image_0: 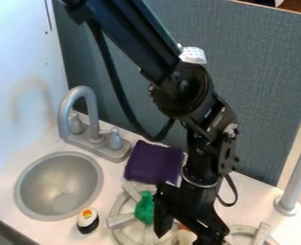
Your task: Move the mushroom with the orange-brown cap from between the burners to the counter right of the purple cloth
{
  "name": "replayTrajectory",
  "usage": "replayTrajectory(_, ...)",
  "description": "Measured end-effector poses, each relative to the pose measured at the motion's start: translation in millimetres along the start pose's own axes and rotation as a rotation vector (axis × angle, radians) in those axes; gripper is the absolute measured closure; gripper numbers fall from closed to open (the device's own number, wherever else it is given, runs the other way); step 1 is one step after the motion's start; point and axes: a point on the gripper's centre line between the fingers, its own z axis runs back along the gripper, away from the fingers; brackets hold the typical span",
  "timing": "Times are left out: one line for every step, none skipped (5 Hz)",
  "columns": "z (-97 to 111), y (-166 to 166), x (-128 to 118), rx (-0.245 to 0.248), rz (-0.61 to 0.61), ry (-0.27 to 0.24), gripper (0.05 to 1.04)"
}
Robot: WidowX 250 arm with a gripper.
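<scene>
The black gripper (188,233) hangs over the stove area at the lower middle, its fingers spread apart. Just left of its left finger, a green object (144,208) rests on a round grey burner grate (118,221). A partly hidden beige and orange object (186,236) shows below and between the fingers; whether they touch it I cannot tell. Behind the green object lies a dark purple cloth (154,162). A toy sushi piece (87,221), white and black with an orange top, sits between the sink and the burner.
A round grey sink (58,185) is at the left, with a grey faucet (83,113) behind it. Another burner grate (246,231) is at the lower right, near a grey post (296,179). A blue-grey panel (255,81) stands along the back.
</scene>
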Motion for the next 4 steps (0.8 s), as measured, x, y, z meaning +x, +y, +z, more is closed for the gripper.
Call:
replayTrajectory(-9.9, 1.6, -2.8, 0.008, 0.003, 0.031, 0.083)
replayTrajectory(-21.2, 5.0, 16.6, 0.044, 0.000, 0.006, 0.083)
replayTrajectory(-24.3, 7.9, 33.9, 0.075, 0.030, 0.007, 0.083)
replayTrajectory(-39.3, 9.2, 44.9, 0.088, 0.031, 0.013, 0.083)
